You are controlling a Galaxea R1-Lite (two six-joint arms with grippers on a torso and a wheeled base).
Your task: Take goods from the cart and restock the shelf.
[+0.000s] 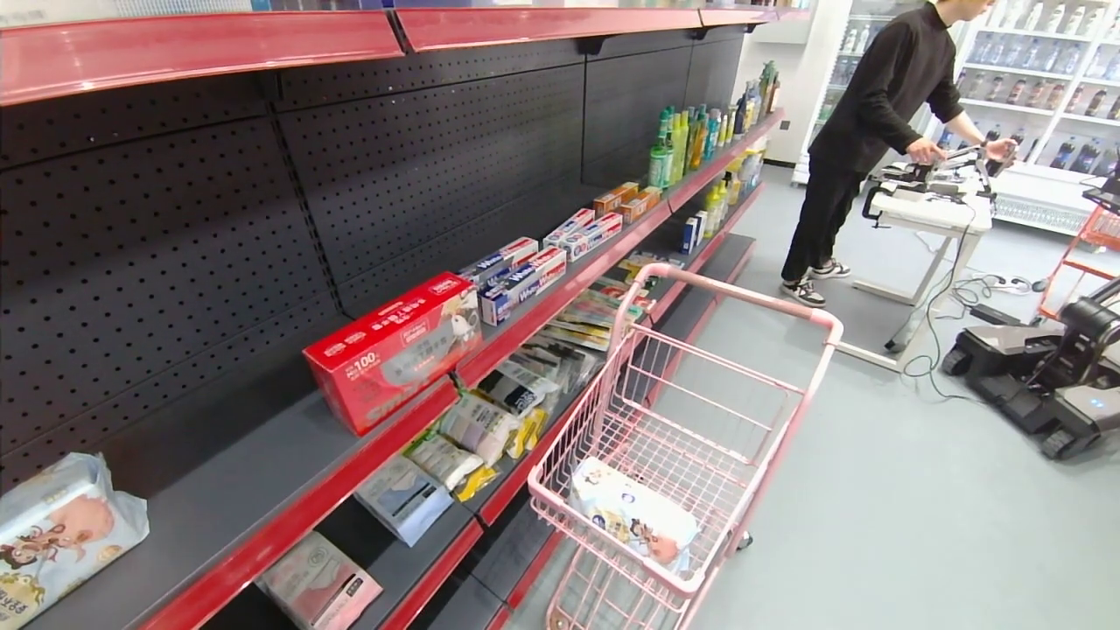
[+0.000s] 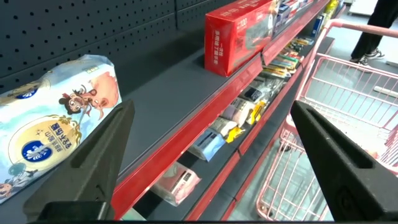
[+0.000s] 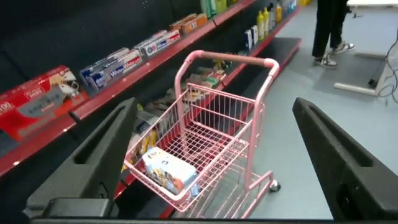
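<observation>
Shelving (image 1: 245,472) with red front edges and a black pegboard back runs along the robot's left, and grey floor (image 1: 919,490) lies open to the right. A pink cart (image 1: 744,295) stands just beside the lower tiers, with one soft pack (image 1: 634,521) lying at the near end of its basket. On the middle shelf a second pack (image 1: 52,534) lies at the near end. Bare board separates it from a red box (image 1: 394,350) at the lip, with toothpaste boxes (image 1: 525,276) and bottles (image 1: 691,140) farther along. The left wrist view shows the left gripper (image 2: 211,106) over that bare stretch, its fingers (image 2: 93,168) spread wide and holding nothing. The right wrist view shows the right gripper (image 3: 214,102) above the cart, its fingers (image 3: 348,168) equally wide and empty.
</observation>
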